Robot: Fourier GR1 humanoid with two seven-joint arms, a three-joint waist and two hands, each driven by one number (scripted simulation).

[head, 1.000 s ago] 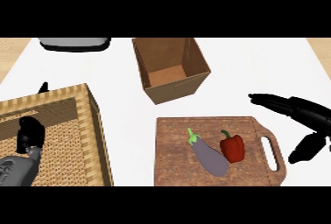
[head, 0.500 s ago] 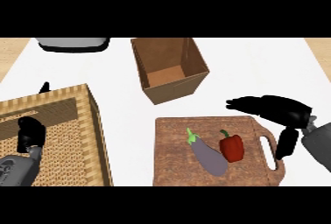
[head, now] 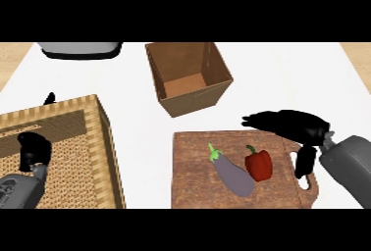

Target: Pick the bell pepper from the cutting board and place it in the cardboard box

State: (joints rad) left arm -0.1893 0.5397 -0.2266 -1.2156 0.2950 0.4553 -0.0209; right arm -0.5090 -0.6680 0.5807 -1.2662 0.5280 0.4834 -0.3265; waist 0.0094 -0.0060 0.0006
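Note:
A red bell pepper (head: 258, 164) lies on the wooden cutting board (head: 190, 188), right beside a purple eggplant (head: 232, 174) with a green stem. My right hand (head: 290, 125) hovers open over the board's upper right corner, fingers stretched to the left and thumb hanging down by the board's handle. It holds nothing and sits just above and right of the pepper. The open cardboard box (head: 188, 77) stands behind the board, a little to the left. My left hand (head: 34, 151) rests over the wicker basket at the left, fingers relaxed.
A large wicker basket (head: 87, 147) fills the left side of the white counter. A grey and black appliance (head: 78, 49) sits at the back left edge. White counter shows between the box and the board.
My right hand has moved left from the counter's right edge to over the board's upper right corner, nearer the pepper. The left hand, pepper and eggplant have stayed put.

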